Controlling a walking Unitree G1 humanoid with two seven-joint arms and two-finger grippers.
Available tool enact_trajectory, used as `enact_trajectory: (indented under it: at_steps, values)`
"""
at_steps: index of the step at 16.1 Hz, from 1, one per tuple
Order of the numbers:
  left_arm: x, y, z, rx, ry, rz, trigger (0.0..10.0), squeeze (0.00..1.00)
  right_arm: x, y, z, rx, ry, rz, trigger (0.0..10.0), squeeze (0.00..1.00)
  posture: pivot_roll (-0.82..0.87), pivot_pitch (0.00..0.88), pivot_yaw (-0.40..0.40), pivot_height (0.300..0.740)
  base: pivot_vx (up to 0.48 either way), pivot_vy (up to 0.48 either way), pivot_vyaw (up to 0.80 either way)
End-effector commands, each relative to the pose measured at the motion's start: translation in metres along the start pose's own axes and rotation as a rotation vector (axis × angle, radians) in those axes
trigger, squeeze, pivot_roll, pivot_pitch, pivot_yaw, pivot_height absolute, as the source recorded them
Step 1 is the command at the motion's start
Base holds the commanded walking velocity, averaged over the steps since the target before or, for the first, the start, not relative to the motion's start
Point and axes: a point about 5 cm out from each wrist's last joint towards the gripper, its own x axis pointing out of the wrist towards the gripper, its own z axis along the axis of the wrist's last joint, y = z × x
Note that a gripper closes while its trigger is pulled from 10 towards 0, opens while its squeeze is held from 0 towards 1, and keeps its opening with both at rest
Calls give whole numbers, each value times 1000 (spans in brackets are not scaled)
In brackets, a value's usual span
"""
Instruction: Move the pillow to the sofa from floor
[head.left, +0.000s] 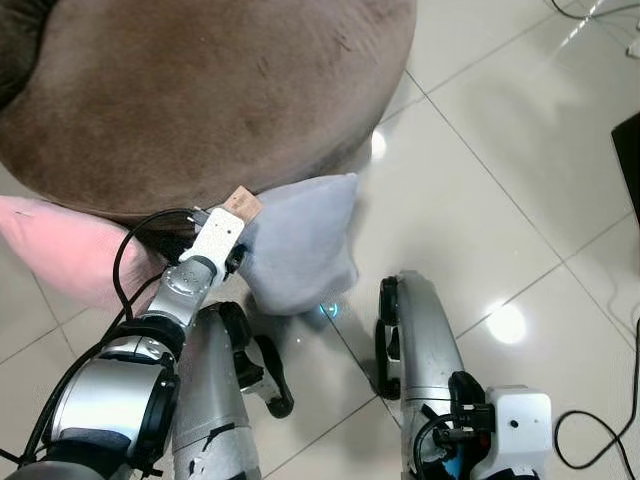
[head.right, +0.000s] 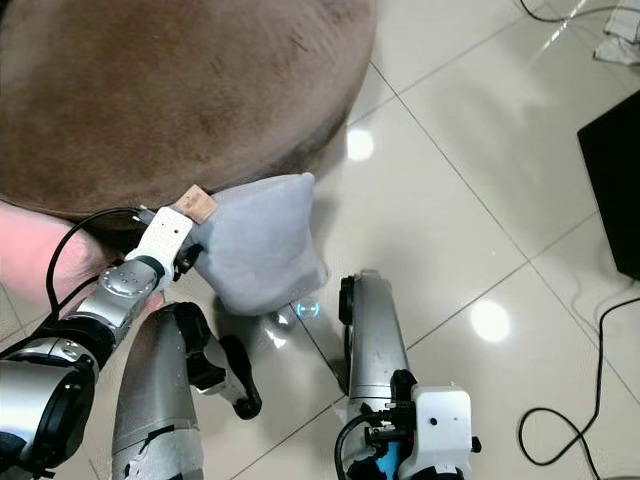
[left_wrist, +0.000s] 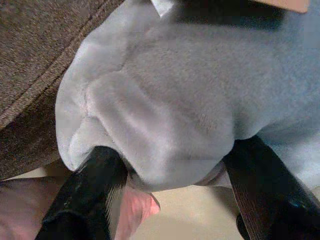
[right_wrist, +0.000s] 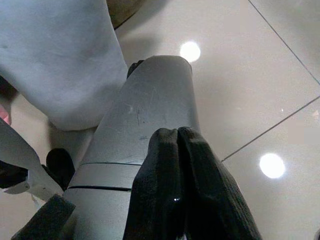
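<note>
The left gripper holds the grey pillow; in the left wrist view its two black fingers stand on either side of a bulging fold of the plush, pinching that fold between them. The pillow hangs from this grip above the tiled floor, just beside the rounded front edge of the brown sofa; its upper corner lies at the sofa's edge, and whether the fabric touches the upholstery cannot be told; its lower corner points down toward the floor, so the long axis runs roughly top to bottom in the head views. A pink pillow lies at the sofa's base on the robot's left, partly under the left arm. The relation that governs the coming move — the sofa seat lies ahead of and above the pinched fold, directly beyond the gripper; the judgement is that the pillow needs to be raised and carried forward over the edge before release. The left arm is the nearer arm and already carries the load. The right gripper hangs idle over the floor beside the robot's silver leg, well apart from the pillow; its fingers are pressed together and hold nothing.
</note>
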Motion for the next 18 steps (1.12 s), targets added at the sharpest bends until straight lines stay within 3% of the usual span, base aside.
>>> enact_trajectory:
  at_steps: [1, 4, 8, 13, 18]
  values:
    - [-4, -6, -21, -30, 74, -5, 0, 0, -18, -3, -36, 10, 221, -33, 10000, 0, -513, 623, 47, 569, 0, 0, 0]
    - [-4, -11, -22, -85, 73, -25, 0, 0, -21, -2, -36, 18, 226, -42, 10000, 0, -512, 632, 52, 569, 0, 0, 0]
    - [-4, -19, -23, -155, 62, -63, 0, 0, -13, 0, -33, 30, 214, -41, 10000, 0, -490, 634, 56, 569, 0, 0, 0]
    - [-6, -34, -33, -186, 99, -99, 0, 0, -7, 1, -32, 24, 206, -32, 10000, 0, -500, 615, 51, 569, 0, 0, 0]
    - [-2, -35, -18, -274, 72, -139, 0, 0, 6, 3, -34, 25, 195, -25, 10000, 0, -451, 566, 77, 569, 0, 0, 0]
